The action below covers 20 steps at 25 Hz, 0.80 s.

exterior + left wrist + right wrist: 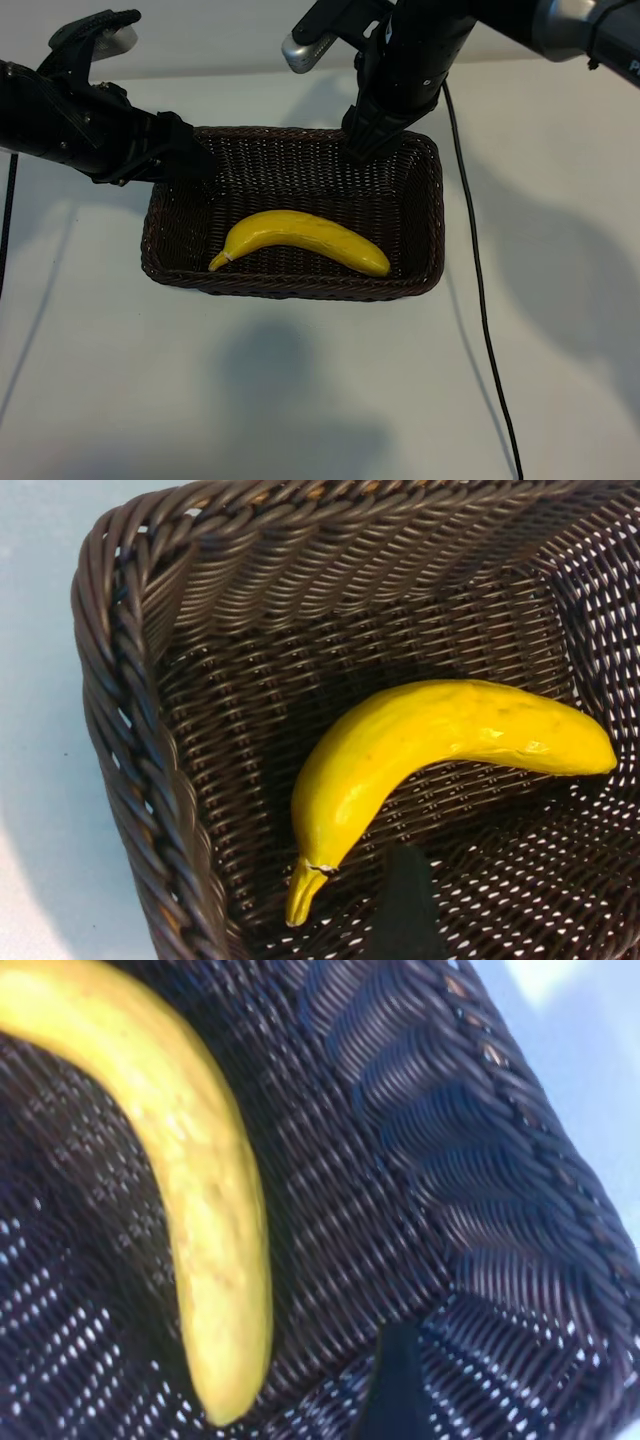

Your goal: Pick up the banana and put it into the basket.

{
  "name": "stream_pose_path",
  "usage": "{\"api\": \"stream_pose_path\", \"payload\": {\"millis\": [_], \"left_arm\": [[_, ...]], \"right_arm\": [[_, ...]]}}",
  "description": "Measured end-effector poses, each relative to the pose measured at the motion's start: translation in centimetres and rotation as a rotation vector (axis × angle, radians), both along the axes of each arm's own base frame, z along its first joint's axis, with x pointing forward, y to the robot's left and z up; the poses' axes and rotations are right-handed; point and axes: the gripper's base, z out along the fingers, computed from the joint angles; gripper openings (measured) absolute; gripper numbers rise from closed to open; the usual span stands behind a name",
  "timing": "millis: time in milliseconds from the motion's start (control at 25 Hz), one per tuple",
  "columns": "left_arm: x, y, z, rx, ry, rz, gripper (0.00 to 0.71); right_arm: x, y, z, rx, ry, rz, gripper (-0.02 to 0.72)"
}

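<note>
The yellow banana [300,240] lies flat on the floor of the dark-brown wicker basket [432,200], with its stem toward the left end. My left gripper [195,160] hovers at the basket's left rim, open and holding nothing. My right gripper [365,145] hangs over the basket's back wall, right of the middle, also open and empty. In the left wrist view the banana [420,740] lies inside the basket [130,730], with one dark fingertip [405,910] just clear of its stem. The right wrist view shows the banana's [200,1180] blunt end, the basket corner [480,1160] and one fingertip [395,1390] beside it.
The basket stands on a white table [300,400]. A black cable [480,300] runs down the table to the right of the basket. The arms cast shadows in front of it.
</note>
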Motion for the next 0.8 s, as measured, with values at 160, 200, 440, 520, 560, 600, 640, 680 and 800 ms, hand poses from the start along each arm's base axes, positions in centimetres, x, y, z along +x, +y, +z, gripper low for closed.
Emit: {"api": "stream_pose_path", "payload": {"millis": [160, 200, 440, 520, 560, 600, 640, 680, 800], "left_arm": [[0.0, 0.0, 0.0, 0.0, 0.001, -0.001, 0.592], [0.0, 0.0, 0.0, 0.0, 0.002, -0.001, 0.592], [-0.1, 0.0, 0.0, 0.0, 0.004, -0.008, 0.592], [-0.1, 0.0, 0.0, 0.002, 0.002, -0.014, 0.592], [-0.1, 0.0, 0.0, 0.002, 0.003, -0.015, 0.592], [-0.1, 0.0, 0.0, 0.002, 0.004, -0.017, 0.592], [-0.1, -0.1, 0.0, 0.002, 0.005, -0.019, 0.592], [-0.1, -0.1, 0.0, 0.002, 0.007, -0.02, 0.592], [-0.2, -0.1, 0.0, 0.0, 0.01, -0.023, 0.592]], "right_arm": [[-0.4, -0.3, 1.3, 0.011, -0.015, -0.01, 0.6], [-0.6, -0.4, 1.7, 0.012, -0.018, -0.015, 0.599], [-1.2, -1.5, 3.0, -0.023, -0.01, -0.102, 0.599], [-1.2, -2.1, 3.1, -0.053, -0.004, -0.147, 0.599], [-1.3, -2.3, 3.2, -0.064, 0.002, -0.165, 0.599], [-1.3, -2.6, 3.3, -0.073, 0.005, -0.178, 0.597], [-1.3, -2.8, 3.4, -0.077, 0.009, -0.188, 0.597], [-1.3, -3.1, 3.6, -0.078, 0.012, -0.195, 0.597], [-1.1, -3.8, 3.8, -0.071, 0.021, -0.223, 0.597]]}}
